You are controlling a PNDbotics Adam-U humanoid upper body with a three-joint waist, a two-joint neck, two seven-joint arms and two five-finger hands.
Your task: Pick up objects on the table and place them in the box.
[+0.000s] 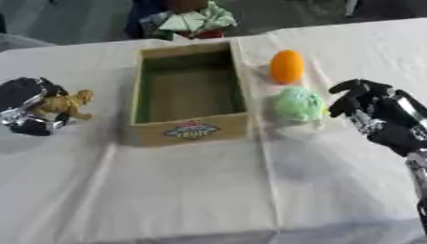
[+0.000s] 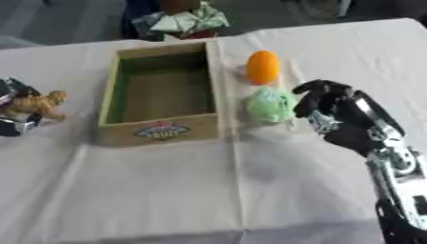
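Observation:
A wooden box (image 1: 190, 127) with a green inside stands open in the middle of the table. Just right of it lie an orange egg-shaped object (image 1: 287, 66) and a pale green rounded object (image 1: 299, 105). My right hand (image 1: 377, 114) hovers right beside the green object, fingers curled toward it, holding nothing. At the far left my left hand (image 1: 27, 107) is curled round a small tan toy animal (image 1: 68, 104).
A white cloth (image 1: 192, 190) covers the table, with bare room in front of the box. A folded paper shape (image 1: 190, 20) sits beyond the table's far edge, behind the box.

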